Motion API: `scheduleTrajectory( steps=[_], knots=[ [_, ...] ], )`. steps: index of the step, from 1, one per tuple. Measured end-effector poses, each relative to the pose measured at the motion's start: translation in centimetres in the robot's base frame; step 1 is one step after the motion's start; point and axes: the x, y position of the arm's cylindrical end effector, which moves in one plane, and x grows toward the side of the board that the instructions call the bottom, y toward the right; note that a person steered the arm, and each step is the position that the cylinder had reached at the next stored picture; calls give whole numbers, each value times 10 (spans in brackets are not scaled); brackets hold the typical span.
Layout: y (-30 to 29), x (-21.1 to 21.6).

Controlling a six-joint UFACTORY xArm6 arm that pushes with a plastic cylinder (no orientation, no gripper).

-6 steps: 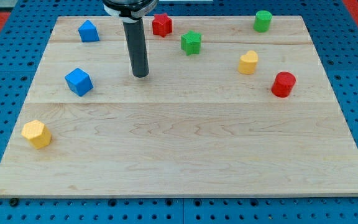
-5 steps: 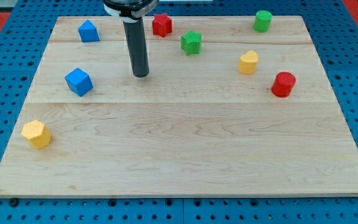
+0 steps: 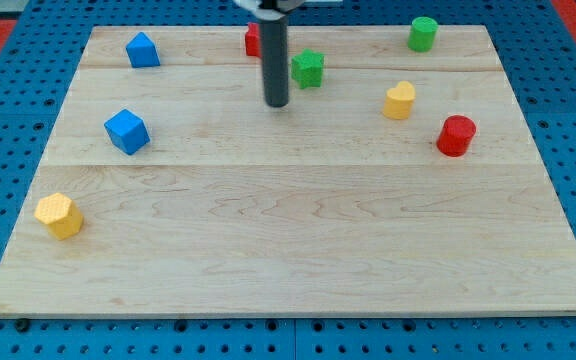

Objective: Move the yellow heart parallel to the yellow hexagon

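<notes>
The yellow heart (image 3: 399, 100) lies on the wooden board at the upper right. The yellow hexagon (image 3: 59, 214) lies near the board's left edge, lower down. My tip (image 3: 276, 103) rests on the board in the upper middle, well to the left of the yellow heart and just lower left of the green star (image 3: 308, 68). It touches no block. The rod partly hides a red block (image 3: 253, 38) behind it.
A red cylinder (image 3: 456, 135) sits lower right of the heart. A green cylinder (image 3: 423, 33) is at the top right. A blue cube (image 3: 126, 131) and a blue house-shaped block (image 3: 142, 49) are on the left. The board (image 3: 298, 240) rests on a blue pegboard.
My tip has moved to the view's right and slightly up, from near the blue cube's side toward the green star. No block has moved.
</notes>
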Motion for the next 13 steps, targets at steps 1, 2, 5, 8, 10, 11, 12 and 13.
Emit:
scheduleTrajectory(
  steps=[1, 2, 5, 8, 10, 11, 12, 13],
  knots=[
    [52, -17],
    [108, -34],
    [123, -21],
    [111, 20],
    [67, -4],
    [16, -3],
    [-38, 28],
    [-42, 59]
  ],
)
